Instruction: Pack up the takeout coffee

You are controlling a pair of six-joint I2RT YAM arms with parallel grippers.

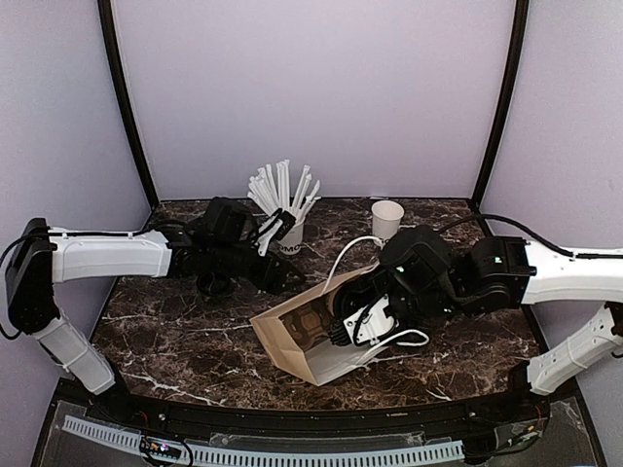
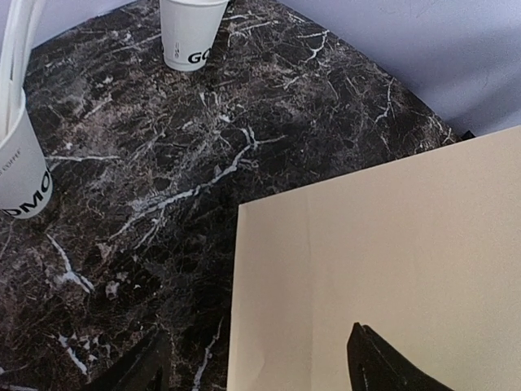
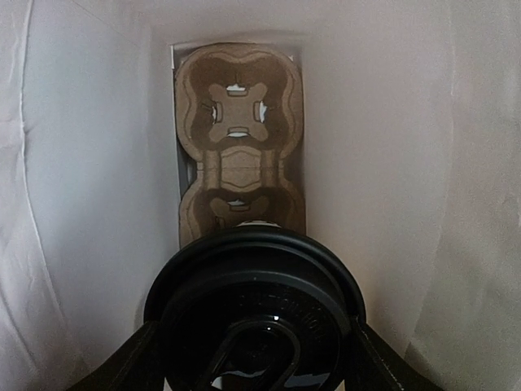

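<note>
I'm clasping the black-lidded white paper takeout coffee [image 3: 254, 305] in my right gripper [image 3: 254, 358], jaws wide around it, inside the tan paper bag [image 1: 302, 365]; my left gripper [image 2: 256, 371] is hovering beside that bag, jaws spread, empty.

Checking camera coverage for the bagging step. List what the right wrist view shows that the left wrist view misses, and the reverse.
Right wrist only: the takeout coffee, its black lid between the right arm's jaws, and a cardboard cup carrier deep inside the paper bag. Left wrist only: the marble table, the straw cup, a lidless white cup and the left arm's open jaws. Both: the paper bag, seen from inside by the right wrist and from outside by the left.
</note>
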